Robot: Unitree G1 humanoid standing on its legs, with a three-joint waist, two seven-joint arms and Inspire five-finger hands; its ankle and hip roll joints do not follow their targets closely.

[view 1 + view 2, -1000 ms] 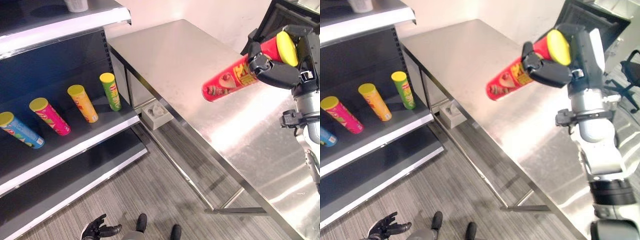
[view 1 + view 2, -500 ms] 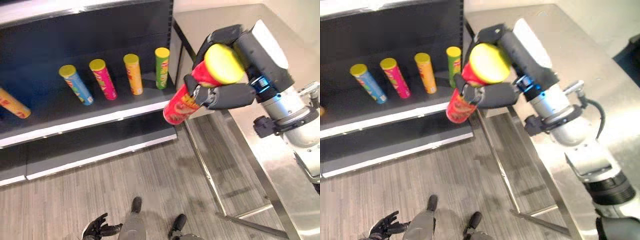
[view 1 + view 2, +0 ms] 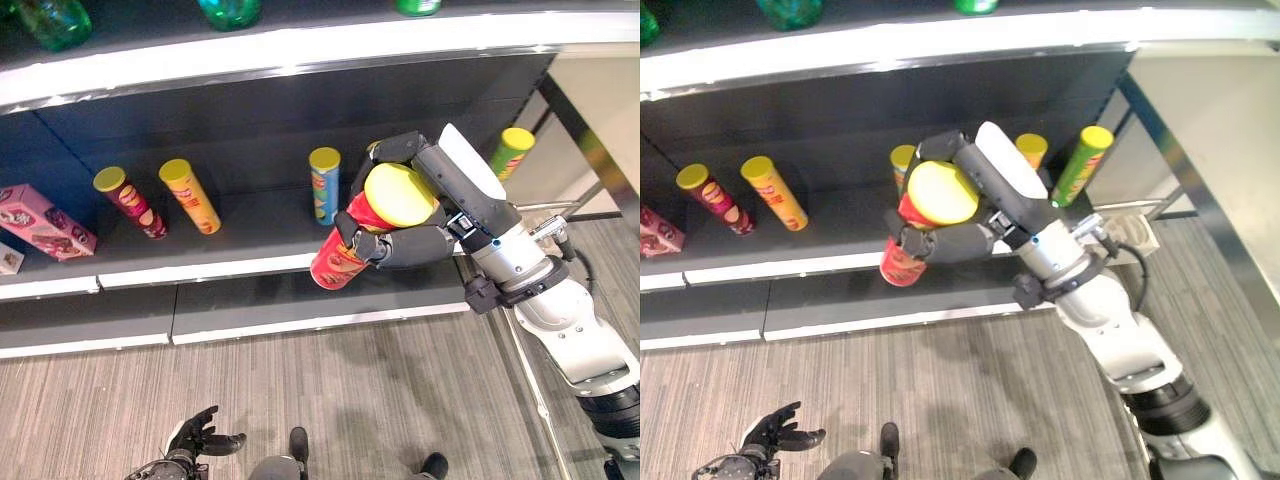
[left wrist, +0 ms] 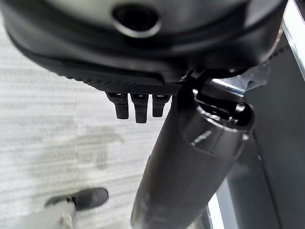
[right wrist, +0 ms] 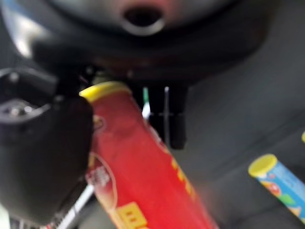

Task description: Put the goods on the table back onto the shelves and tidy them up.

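A red crisp can (image 3: 340,260) with a yellow lid (image 3: 400,194) hangs tilted in front of the middle shelf's front edge (image 3: 200,270), lid end toward me. My right hand (image 3: 425,243) is shut on it, fingers and thumb wrapped round its upper part; the right wrist view shows the red can (image 5: 143,181) against the thumb (image 5: 43,157). Just behind it on the shelf stands a blue can (image 3: 325,185). Low by the floor, my left hand (image 3: 195,440) hangs open and holds nothing.
On the same shelf stand a dark red can (image 3: 125,197), an orange can (image 3: 190,195), another orange can (image 3: 1032,150) and a green can (image 3: 512,150). A pink box (image 3: 45,222) lies at the left. Green bottles (image 3: 55,20) stand on the shelf above.
The view has swung round to face the shelves. My right hand, still holding the red can, is now before the middle shelf near the blue can.
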